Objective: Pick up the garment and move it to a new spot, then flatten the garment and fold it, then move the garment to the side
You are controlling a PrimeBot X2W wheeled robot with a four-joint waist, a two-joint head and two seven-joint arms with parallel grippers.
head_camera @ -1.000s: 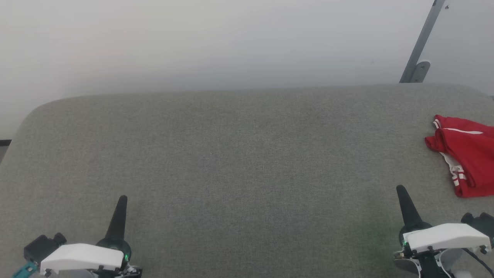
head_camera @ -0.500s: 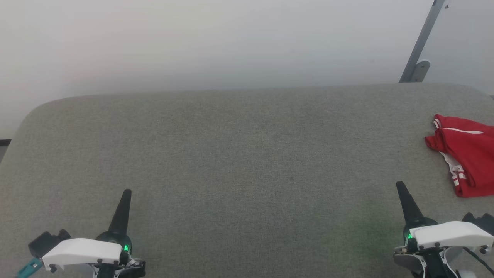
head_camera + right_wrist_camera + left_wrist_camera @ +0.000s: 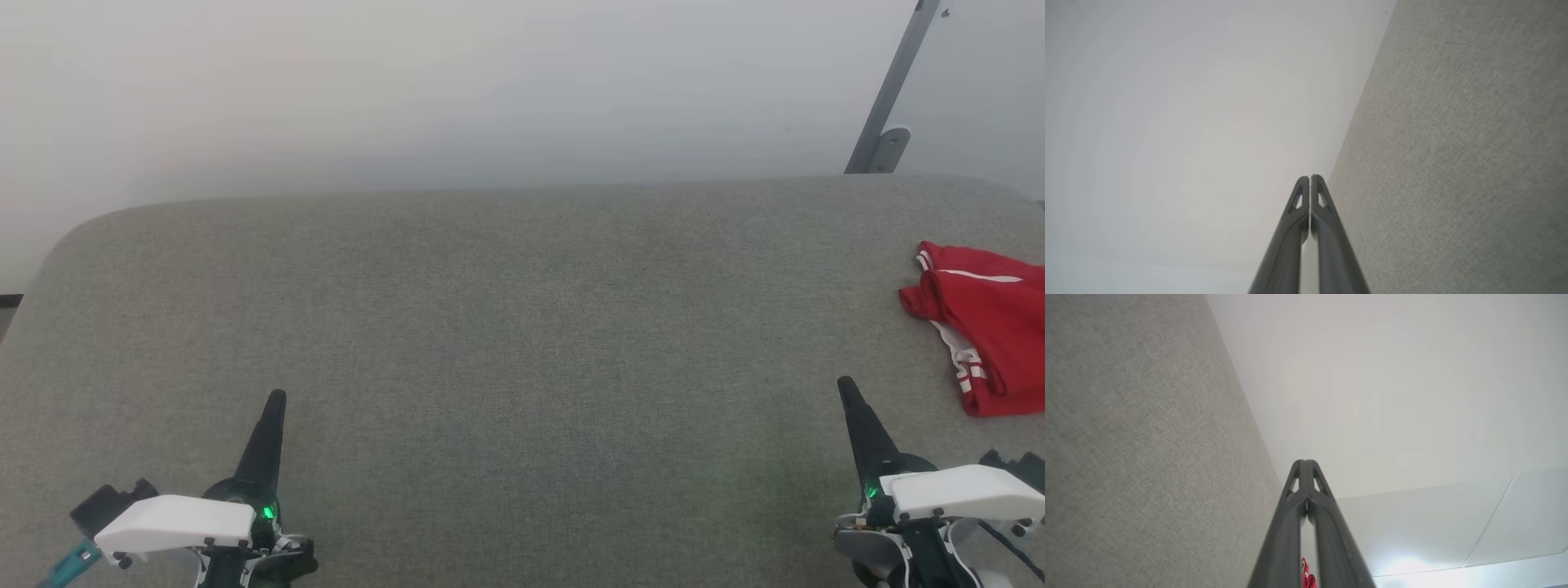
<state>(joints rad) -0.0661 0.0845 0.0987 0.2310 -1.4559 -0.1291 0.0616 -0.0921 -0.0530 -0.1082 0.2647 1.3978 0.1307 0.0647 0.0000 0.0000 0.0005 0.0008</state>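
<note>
The left gripper [image 3: 276, 402] sits at the near left of a grey fabric-covered surface [image 3: 522, 310]. Its 2 dark fingers are pressed together into 1 spike and grasp nothing, and a green light [image 3: 267, 513] glows at its base. In the left wrist view the left gripper [image 3: 1305, 464] has its tips touching, with a narrow slit lower down through which a red scrap of the garment [image 3: 1306, 577] peeks. The right gripper [image 3: 846, 385] stands at the near right, likewise clenched and empty, its spike leaning slightly left. In the right wrist view the right gripper [image 3: 1310, 179] has its fingers meeting along their length. Both grippers point away from the robot toward the pale wall [image 3: 408, 82].

The garment [image 3: 984, 327] lies bunched on the surface at the far right, beyond and to the right of the right gripper and apart from it. Its visible part runs lengthwise from the far side toward the near edge, slanting a little rightward, with white-and-red striped trim along its left side. The head view's right edge cuts it off, so its full outline cannot be told, nor which end is the neck. Any print on it is hidden in the folds or out of frame. A grey metal bar [image 3: 894, 90] slants up the wall behind the surface's far right corner.
</note>
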